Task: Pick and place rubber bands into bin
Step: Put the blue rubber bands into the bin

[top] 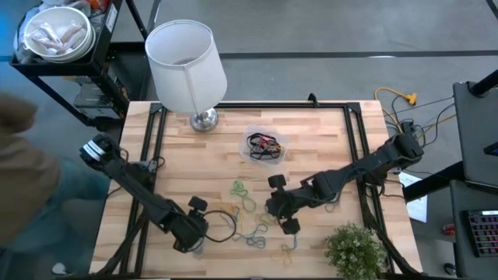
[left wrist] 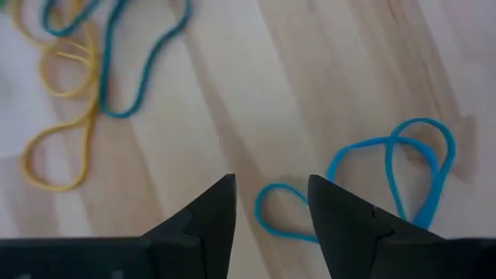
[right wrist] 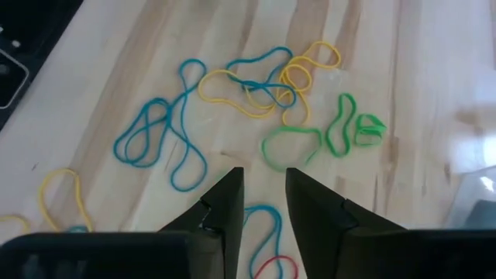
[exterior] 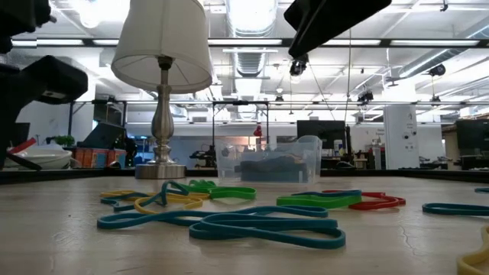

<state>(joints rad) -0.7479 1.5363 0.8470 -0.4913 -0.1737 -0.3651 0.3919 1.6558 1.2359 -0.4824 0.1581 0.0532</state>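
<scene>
The rubber bands (right wrist: 240,85) lie scattered over the near half of the wooden table (top: 327,148), blue, yellow and green loops overlapping in a loose heap, a few more strays toward the front edge. The clear bin (top: 264,146) sits further back, near the lamp (top: 187,58), already holding a small dark tangle with some red in it.

The right gripper (right wrist: 263,190) hangs well above a blue band (right wrist: 267,225) with a red one (right wrist: 275,267) just beside it; its fingers (right wrist: 225,201) stand only a narrow gap apart and nothing is between them. The left gripper (left wrist: 271,201) hovers close over a light blue loop (left wrist: 283,217), fingers apart, nothing held either.

What worries me here is the tangle. The loops cross each other (the blue and yellow especially), so a pinch on one could drag neighbours along and shed them short of the bin. The bands also lie flat on the wood, so narrowly set fingers may slide over one and close on nothing. And the two arms are working fairly near each other over the same patch, so a careless reach might bring them together.
</scene>
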